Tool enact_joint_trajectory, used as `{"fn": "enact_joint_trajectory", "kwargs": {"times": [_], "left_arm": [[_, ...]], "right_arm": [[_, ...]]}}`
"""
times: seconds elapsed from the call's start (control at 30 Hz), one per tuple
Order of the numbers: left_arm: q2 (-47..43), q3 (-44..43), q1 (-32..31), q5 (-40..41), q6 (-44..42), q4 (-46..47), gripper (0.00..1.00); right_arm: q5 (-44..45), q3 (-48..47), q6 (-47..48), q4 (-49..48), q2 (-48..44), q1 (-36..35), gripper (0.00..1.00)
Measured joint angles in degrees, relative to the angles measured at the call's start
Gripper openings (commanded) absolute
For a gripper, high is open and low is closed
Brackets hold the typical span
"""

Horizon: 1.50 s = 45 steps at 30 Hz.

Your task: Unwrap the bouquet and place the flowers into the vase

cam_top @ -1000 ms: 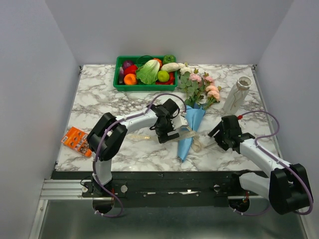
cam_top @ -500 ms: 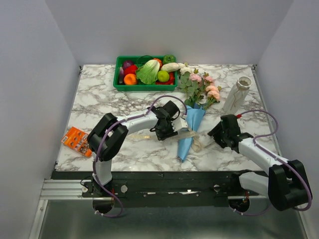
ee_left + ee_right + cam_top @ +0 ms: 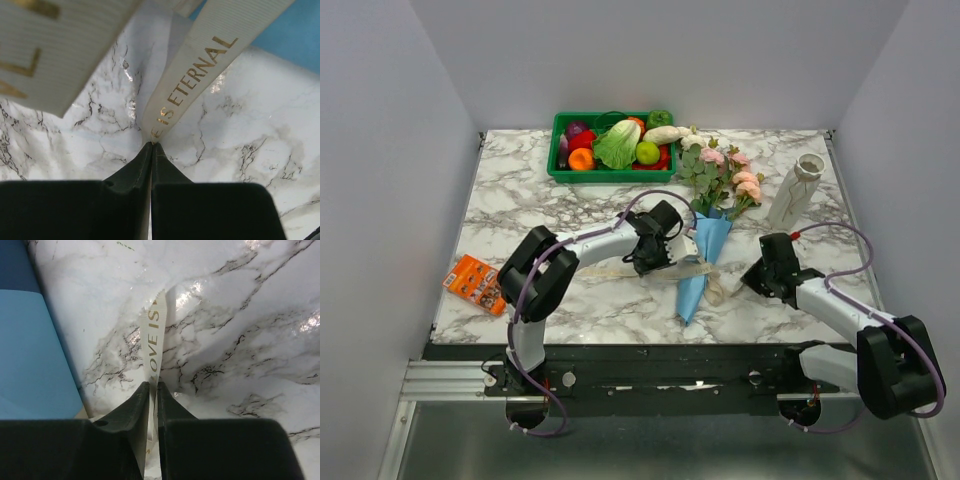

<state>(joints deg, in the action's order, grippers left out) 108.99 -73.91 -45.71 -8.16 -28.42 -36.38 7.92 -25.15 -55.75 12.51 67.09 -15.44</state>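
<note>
The bouquet (image 3: 705,248) lies mid-table, its blue paper cone pointing toward me and its flowers (image 3: 725,172) spreading toward the back. A cream ribbon (image 3: 692,270) with gold lettering crosses the cone. Left of the cone, my left gripper (image 3: 665,262) is shut on one ribbon end (image 3: 200,70), with blue paper (image 3: 295,35) just beyond. On the cone's right, my right gripper (image 3: 752,278) is shut on the other ribbon end (image 3: 152,340), blue paper (image 3: 30,350) at its left. In the wrist views the left gripper (image 3: 151,145) and right gripper (image 3: 153,385) both pinch the band. The whitish vase (image 3: 797,190) stands at the back right.
A green crate (image 3: 560,150) of vegetables sits at the back centre, close to the flower heads. An orange packet (image 3: 472,282) lies at the table's front left corner. White walls close in on three sides of the marble table (image 3: 520,190).
Both grippers have closed from open onto the ribbon ends. The right gripper has shifted slightly left toward the cone; the left one stayed beside it.
</note>
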Motion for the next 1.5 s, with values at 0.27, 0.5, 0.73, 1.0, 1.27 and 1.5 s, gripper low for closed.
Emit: {"fn": "enact_joint_trajectory", "kwargs": {"times": [0.27,0.5,0.73,1.0,1.27,1.5], "left_arm": [[-2.8,-4.3,0.9,-0.4,1.3,-4.1,0.0],[-9.0,-8.7,3.9,-1.7,3.0,-6.6,0.0],[-11.8,-13.0,11.5,-4.9,4.9,-10.9,0.0],[-18.8,-16.1,34.3,-5.3,6.8,-12.5,0.0],[-25.9,-11.3,48.0,-0.4,5.3,-12.5,0.0],[-25.7,-10.8,56.3,6.6,5.6,-10.2,0.94]], "right_arm": [[0.1,1.0,1.3,1.0,-2.2,-0.4,0.01],[4.8,0.0,2.1,6.8,-10.1,-0.7,0.0],[16.2,-10.2,4.4,15.1,-17.4,-0.7,0.01],[29.6,-19.2,8.1,20.5,-21.0,3.4,0.01],[37.2,-23.6,12.3,22.6,-19.6,11.1,0.01],[42.8,-27.9,13.2,24.2,-16.2,14.3,0.73]]}}
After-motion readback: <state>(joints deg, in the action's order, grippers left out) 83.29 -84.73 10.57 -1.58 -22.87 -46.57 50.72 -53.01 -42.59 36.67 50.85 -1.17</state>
